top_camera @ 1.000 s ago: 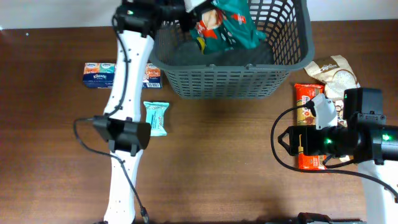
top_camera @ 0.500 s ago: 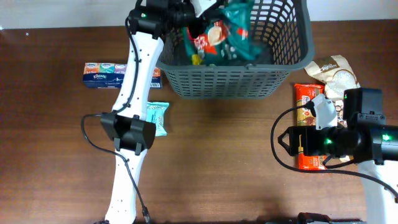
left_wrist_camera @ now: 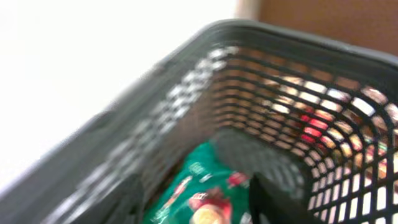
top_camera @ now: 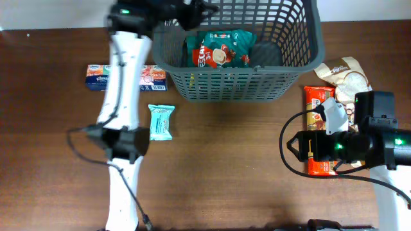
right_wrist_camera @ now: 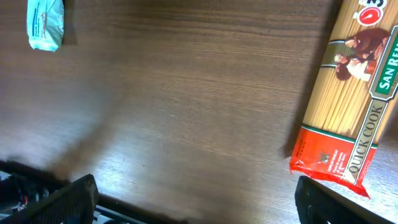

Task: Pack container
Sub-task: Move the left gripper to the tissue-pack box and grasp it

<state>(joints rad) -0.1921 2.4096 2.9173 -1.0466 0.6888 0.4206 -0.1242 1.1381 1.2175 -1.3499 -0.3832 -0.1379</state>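
Observation:
The container [top_camera: 237, 86] is a dark grey lattice basket at the table's far edge. A green snack packet [top_camera: 221, 51] lies flat on its floor. My left gripper [top_camera: 192, 9] hovers over the basket's far left corner, open and holding nothing. In the left wrist view its fingers [left_wrist_camera: 273, 199] stand apart above the green packet [left_wrist_camera: 205, 186], inside the container's slotted wall [left_wrist_camera: 186, 81]. My right gripper [top_camera: 300, 149] is well above the table at the right, wide open over bare wood [right_wrist_camera: 199, 208], beside an orange spaghetti packet [right_wrist_camera: 351, 93].
A tissue box [top_camera: 103, 77] lies left of the basket, partly behind my left arm. A small teal packet [top_camera: 160, 122] lies in front of the basket's left corner. A beige bag [top_camera: 347, 74] and the spaghetti packet [top_camera: 316, 99] sit to the basket's right.
My left gripper opened and let go of the green packet, which dropped and settled flat in the basket. The left arm swung back toward the left. The right arm stayed still.

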